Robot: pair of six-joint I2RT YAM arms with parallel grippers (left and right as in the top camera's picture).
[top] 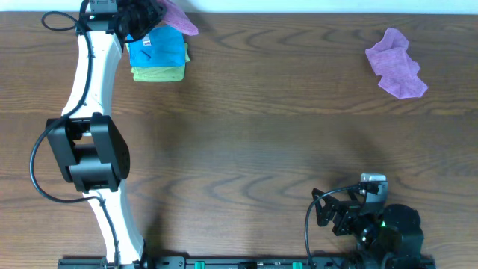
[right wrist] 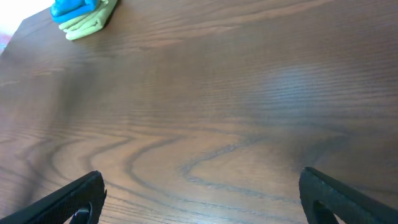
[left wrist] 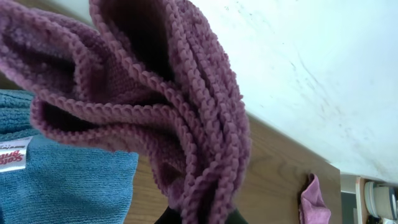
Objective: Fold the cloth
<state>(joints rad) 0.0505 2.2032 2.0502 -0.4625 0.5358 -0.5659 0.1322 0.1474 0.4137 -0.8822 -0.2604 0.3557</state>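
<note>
Lilac cloth (left wrist: 155, 112) tight in left end effector (left wrist: 202, 218); right end effector (right wrist: 205, 202) agape, empty.

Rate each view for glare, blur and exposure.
Overhead: even light, sharp, hardly any glare on the table. Left wrist: cloth fills the frame, crisp; the white background is blown out. Right wrist: pale sheen across the wood; the right tool shows dark, soft fingers at the lower corners.
</note>
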